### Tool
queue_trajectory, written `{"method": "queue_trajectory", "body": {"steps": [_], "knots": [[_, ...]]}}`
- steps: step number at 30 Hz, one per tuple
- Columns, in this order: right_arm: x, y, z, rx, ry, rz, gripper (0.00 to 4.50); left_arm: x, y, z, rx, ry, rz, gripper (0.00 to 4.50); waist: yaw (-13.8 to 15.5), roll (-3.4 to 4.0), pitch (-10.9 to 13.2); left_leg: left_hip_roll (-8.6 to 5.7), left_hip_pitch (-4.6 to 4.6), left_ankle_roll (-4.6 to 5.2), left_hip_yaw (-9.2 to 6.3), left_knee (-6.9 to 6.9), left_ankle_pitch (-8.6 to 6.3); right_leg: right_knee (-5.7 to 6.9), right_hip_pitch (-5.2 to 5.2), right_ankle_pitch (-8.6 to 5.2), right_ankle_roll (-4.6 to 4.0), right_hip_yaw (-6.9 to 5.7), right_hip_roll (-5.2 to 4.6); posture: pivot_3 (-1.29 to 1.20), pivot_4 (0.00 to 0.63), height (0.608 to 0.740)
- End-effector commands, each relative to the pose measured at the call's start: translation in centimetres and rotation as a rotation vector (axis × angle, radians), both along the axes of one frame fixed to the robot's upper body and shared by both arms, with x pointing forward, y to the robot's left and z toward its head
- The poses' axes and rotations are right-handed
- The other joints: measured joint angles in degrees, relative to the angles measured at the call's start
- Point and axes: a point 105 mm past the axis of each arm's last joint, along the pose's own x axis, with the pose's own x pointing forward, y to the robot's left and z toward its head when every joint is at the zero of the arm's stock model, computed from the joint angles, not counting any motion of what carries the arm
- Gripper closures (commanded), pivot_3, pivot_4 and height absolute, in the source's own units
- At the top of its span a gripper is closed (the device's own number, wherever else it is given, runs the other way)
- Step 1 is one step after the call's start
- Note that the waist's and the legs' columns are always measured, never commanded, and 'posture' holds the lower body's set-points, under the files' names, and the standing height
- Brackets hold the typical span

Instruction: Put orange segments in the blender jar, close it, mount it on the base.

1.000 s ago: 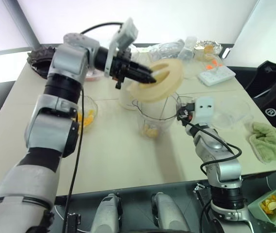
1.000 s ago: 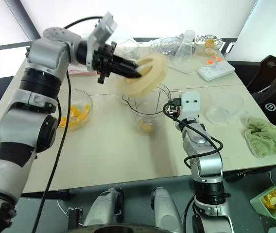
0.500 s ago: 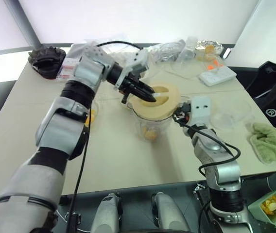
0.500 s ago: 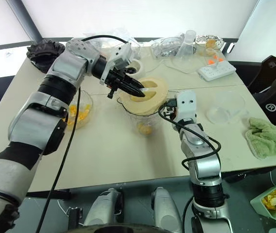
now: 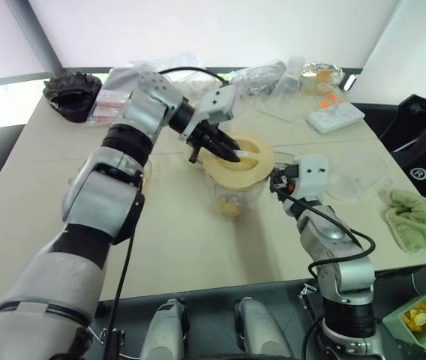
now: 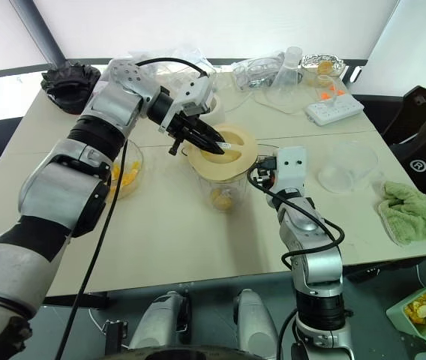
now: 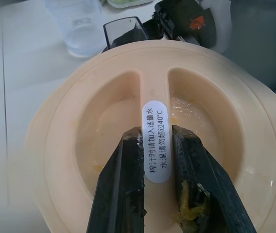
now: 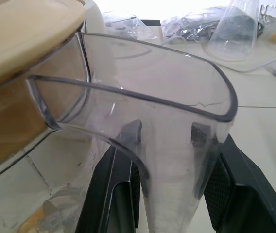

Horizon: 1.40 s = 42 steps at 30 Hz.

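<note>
The clear blender jar stands upright mid-table with orange segments at its bottom. A cream round lid lies over its mouth, roughly level. My left gripper reaches in from the left and is shut on the lid's central ridge, which carries a white label. My right gripper is shut on the jar's clear side handle from the right. The cream base stands just behind the jar, mostly hidden by my left arm. More orange segments lie in a ruffled glass dish to the left.
A white power strip and clear containers crowd the far edge. A deep clear cup and a green cloth lie to the right. A black object sits far left. A green tub sits below the table's right corner.
My left gripper has come down with the lid, from tilted above the jar to lying flat on its mouth. The right gripper has kept its hold on the handle.
</note>
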Motion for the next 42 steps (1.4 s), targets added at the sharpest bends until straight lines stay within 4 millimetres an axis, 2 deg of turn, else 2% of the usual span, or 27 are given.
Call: {"method": "queue_trajectory", "body": {"steps": [1, 11, 17, 27, 36, 41, 42], "knots": [[-1.8, 3.4, 5.0, 0.081, -0.197, 0.194, 3.19, 0.2, 0.6, -1.5, 0.087, 0.003, 0.011, 4.23, -0.1, 0.0, 0.0, 0.0, 0.0, 0.0, 0.0, 0.0, 0.0, 0.0, 0.0, 0.0, 0.0, 0.0, 0.0, 0.0, 0.15, 0.74], [-1.4, 3.2, 5.1, 0.071, -0.199, 0.179, 3.19, 1.0, 1.7, -5.4, 0.198, 0.051, 0.204, 4.23, -0.2, 0.01, 0.0, 0.01, 0.08, 0.0, -0.01, 0.0, 0.0, 0.02, 0.08, 0.0, 0.0, 0.0, 0.0, 0.0, 0.15, 0.74], [-1.3, 3.3, 5.1, 0.068, -0.2, 0.178, 3.19, 1.2, 2.2, -6.1, 0.204, 0.059, 0.352, 4.23, -0.2, 0.0, -0.1, 0.02, 0.39, 0.0, -0.02, 0.0, 0.0, 0.02, 0.39, -0.1, -0.19, 0.0, -0.01, 0.0, 0.15, 0.74], [-1.1, 3.1, 4.7, 0.06, -0.201, 0.163, 3.19, 1.7, 4.1, -7.2, 0.229, 0.1, 0.605, 4.23, -0.2, 0.03, -0.2, 0.02, 0.86, -0.01, 0.02, -0.01, -0.01, 0.03, 0.8, -0.12, -0.22, 0.03, -0.02, 0.0, 0.15, 0.74], [-1.0, 3.0, 4.6, 0.052, -0.199, 0.166, 3.19, 1.5, 4.2, -7.1, 0.202, 0.041, 0.595, 4.23, -0.2, 0.07, -0.2, 0.04, 0.94, -0.01, 0.01, -0.04, -0.01, 0.02, 0.86, -0.14, -0.26, 0.06, -0.03, 0.0, 0.15, 0.74], [-0.9, 2.9, 4.6, 0.043, -0.195, 0.174, 3.19, 0.6, 3.9, -6.5, 0.153, 0.025, 0.54, 4.23, -0.3, 0.11, -0.2, 0.05, 0.97, -0.02, 0.0, -0.06, -0.01, 0.02, 0.85, -0.16, -0.29, 0.08, -0.04, 0.0, 0.15, 0.74], [-0.8, 2.9, 4.6, 0.042, -0.195, 0.175, 3.19, 0.5, 3.9, -6.5, 0.142, 0.016, 0.537, 3.73, -0.3, 0.11, -0.2, 0.05, 0.97, -0.02, 0.0, -0.06, -0.01, 0.02, 0.85, -0.16, -0.3, 0.08, -0.04, 0.0, 0.15, 0.74]]}}
